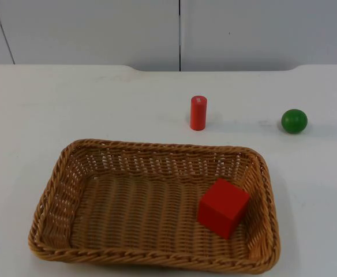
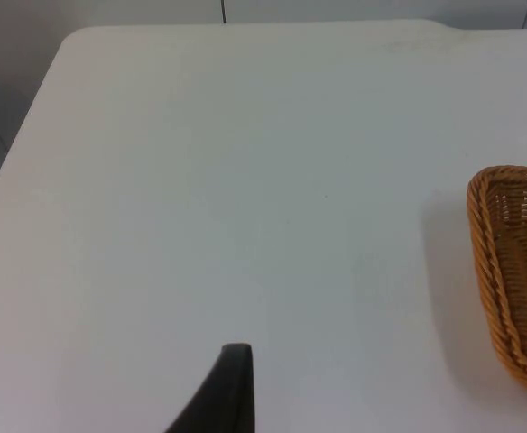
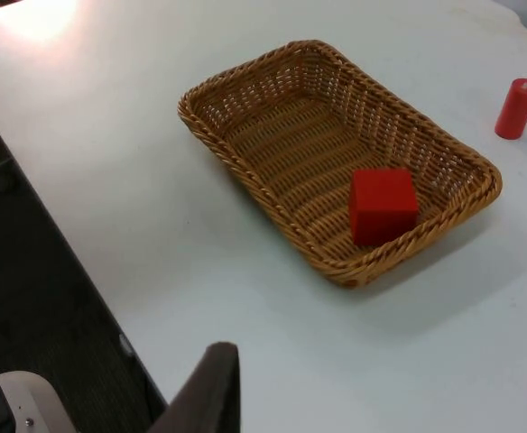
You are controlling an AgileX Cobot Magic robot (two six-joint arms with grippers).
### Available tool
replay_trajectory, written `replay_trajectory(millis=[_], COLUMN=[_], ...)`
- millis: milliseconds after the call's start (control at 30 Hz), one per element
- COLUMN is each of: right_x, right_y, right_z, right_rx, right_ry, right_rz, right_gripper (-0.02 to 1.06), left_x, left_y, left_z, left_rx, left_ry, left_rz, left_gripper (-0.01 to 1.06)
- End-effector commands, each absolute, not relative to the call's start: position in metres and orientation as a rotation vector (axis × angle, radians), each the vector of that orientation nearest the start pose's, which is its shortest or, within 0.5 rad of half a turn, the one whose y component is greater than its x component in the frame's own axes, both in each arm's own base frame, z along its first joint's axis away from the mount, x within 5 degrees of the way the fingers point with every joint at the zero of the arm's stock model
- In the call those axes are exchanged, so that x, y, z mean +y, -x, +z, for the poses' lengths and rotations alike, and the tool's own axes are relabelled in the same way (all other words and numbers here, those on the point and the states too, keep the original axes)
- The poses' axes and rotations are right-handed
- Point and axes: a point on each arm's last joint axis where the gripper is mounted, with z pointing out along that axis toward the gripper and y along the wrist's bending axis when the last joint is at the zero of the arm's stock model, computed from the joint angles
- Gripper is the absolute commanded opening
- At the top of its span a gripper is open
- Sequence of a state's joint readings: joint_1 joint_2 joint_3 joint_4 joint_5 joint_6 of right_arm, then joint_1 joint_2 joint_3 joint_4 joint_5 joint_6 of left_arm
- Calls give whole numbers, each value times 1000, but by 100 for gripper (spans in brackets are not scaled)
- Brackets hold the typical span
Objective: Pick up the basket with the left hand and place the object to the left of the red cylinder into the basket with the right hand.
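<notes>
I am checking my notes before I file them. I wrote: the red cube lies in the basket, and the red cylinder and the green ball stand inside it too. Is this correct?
Not quite. The red cube does lie in the basket, but the red cylinder and the green ball stand outside it, on the table behind it, as the top view shows.

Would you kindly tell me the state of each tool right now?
Left tool: cannot be told, over bare table.
Right tool: cannot be told, near table's edge.

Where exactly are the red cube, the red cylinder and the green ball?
red cube (image 1: 223, 206), top view, on its upper face.
red cylinder (image 1: 198, 113), top view, mid-side of its body.
green ball (image 1: 294, 121), top view, centre of its surface.
</notes>
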State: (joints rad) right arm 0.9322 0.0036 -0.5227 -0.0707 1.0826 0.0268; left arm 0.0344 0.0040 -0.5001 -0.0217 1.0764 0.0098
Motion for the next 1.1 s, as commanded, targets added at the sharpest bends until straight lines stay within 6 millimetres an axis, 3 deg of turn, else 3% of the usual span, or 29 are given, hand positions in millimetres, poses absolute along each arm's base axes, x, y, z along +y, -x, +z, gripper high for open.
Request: replay_trajectory(millis=[0, 267, 1067], right_x=[-9, -9, -7], right_y=[0, 1, 6], right_z=[280, 280, 280], right_rx=[1872, 1898, 2036], right_ry=[913, 842, 175], right_rz=[511, 466, 55], right_gripper=[105, 105, 105], left_x=[-2, -2, -1], left_y=[5, 5, 5], left_z=[275, 275, 275], left_rx=[2063, 2063, 2063], left_ry=[28, 28, 28], left_rz=[6, 6, 9], left_gripper=[105, 105, 105])
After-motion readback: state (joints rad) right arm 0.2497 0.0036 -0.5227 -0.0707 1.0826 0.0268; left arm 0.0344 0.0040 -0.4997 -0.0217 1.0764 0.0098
